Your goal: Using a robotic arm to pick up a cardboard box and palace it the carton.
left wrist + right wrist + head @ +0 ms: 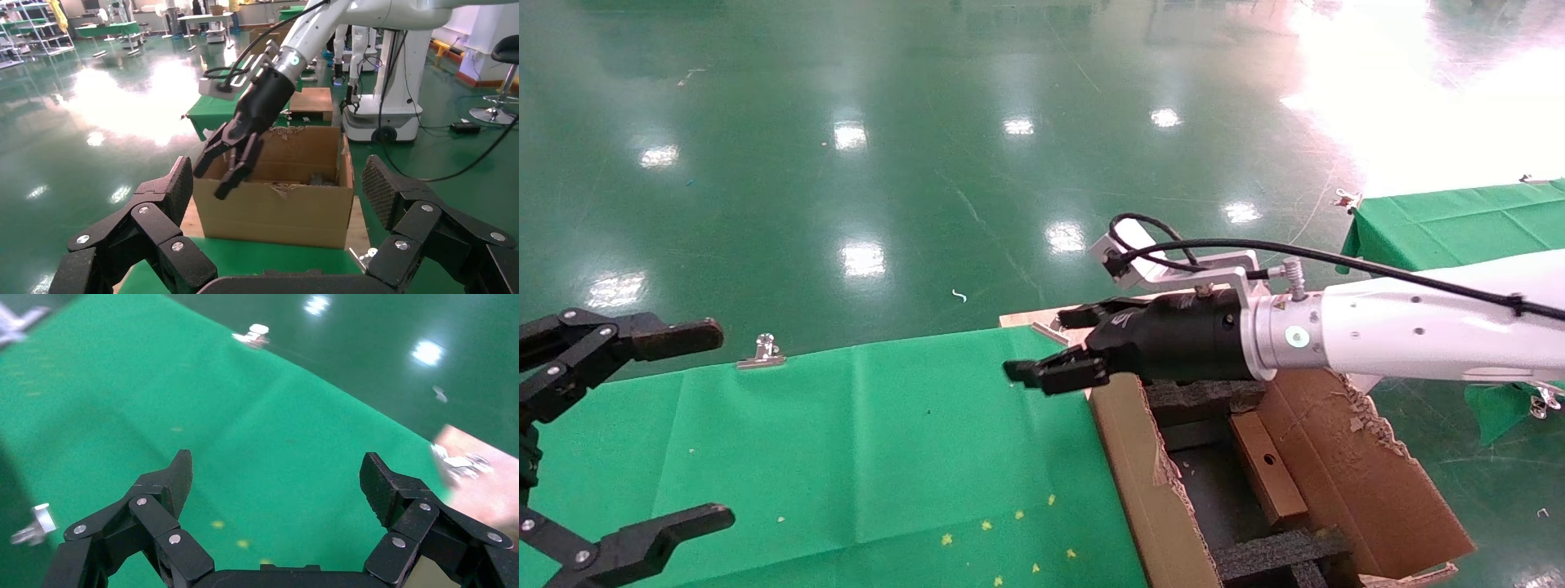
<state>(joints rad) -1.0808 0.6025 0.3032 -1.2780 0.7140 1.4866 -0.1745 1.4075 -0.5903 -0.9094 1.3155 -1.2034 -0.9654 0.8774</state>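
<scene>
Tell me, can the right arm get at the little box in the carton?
Probably yes. The right gripper hangs open just above the carton's near wall. The carton is open at the top, and the little box lies uncovered between the black foam pieces, with nothing over it.

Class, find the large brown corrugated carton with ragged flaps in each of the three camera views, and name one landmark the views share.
Head view: large brown corrugated carton at lower right, under the right gripper.
Left wrist view: centre, behind that gripper.
Right wrist view: only a bit of it, at lower right.
Shared landmark: green table cloth.
</scene>
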